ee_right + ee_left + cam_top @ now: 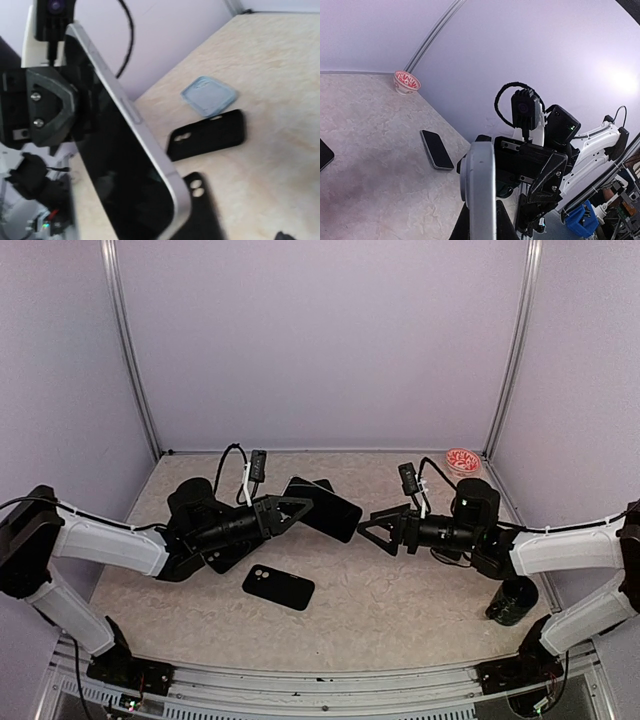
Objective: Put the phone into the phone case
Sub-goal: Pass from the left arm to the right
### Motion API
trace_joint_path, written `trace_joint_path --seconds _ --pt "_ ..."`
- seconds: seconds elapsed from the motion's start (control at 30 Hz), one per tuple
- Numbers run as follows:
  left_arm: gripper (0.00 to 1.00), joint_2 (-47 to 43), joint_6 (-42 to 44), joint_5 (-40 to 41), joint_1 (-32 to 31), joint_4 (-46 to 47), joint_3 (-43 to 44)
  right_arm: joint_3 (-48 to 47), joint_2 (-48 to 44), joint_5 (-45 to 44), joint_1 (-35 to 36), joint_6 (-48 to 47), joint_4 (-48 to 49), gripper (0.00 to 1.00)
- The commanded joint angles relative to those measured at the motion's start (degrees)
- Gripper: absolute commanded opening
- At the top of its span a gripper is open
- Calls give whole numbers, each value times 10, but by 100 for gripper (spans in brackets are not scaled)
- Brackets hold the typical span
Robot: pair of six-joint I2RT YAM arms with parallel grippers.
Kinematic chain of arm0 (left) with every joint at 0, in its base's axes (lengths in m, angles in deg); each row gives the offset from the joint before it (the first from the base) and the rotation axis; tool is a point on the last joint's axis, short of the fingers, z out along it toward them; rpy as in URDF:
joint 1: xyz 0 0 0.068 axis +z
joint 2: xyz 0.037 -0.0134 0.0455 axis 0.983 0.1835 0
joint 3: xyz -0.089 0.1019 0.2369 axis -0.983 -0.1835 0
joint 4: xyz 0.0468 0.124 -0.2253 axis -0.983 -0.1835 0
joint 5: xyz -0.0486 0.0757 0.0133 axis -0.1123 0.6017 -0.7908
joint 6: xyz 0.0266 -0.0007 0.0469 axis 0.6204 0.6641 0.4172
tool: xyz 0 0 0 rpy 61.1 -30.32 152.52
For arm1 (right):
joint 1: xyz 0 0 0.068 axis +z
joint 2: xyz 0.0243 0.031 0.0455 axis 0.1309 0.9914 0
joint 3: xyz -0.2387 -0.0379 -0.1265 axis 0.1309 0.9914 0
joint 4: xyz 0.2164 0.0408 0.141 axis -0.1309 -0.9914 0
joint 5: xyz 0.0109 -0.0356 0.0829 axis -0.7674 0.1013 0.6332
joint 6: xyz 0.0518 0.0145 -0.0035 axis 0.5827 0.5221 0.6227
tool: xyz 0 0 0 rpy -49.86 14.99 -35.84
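Top external: left tool [298, 508] clamps narrow on the phone [325, 508], a glossy black slab with a rounded silver rim, held tilted in the air just beyond the matte black phone case [278, 587]. The case lies flat on the speckled table [400, 610]. Right tool [368, 533] is spread wide and empty, to the right of the case.

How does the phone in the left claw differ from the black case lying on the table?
The phone is clamped in the left gripper, raised and tilted; the black case lies flat on the table, with nothing touching it. The phone shows a silver edge and a glossy dark face; the black case is matte, with camera holes at one end. Both are dark rounded rectangles of similar outline.
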Motion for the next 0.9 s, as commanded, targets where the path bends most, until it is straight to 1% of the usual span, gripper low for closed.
trace_joint_path --seconds 0.0,0.23,0.47,0.67,0.87 --pt "0 8 -23 -4 5 90 -2 -26 37 75 -5 52 84 98" --pt "0 40 -55 -20 4 151 -4 -34 96 121 -5 112 168 98" --pt "0 79 -84 -18 -2 201 -2 -36 145 143 -4 175 255 97" --pt "0 122 -109 -23 -7 238 9 -58 171 154 10 185 268 93" --pt "0 133 -109 -15 -7 245 10 -62 183 164 21 196 289 88"
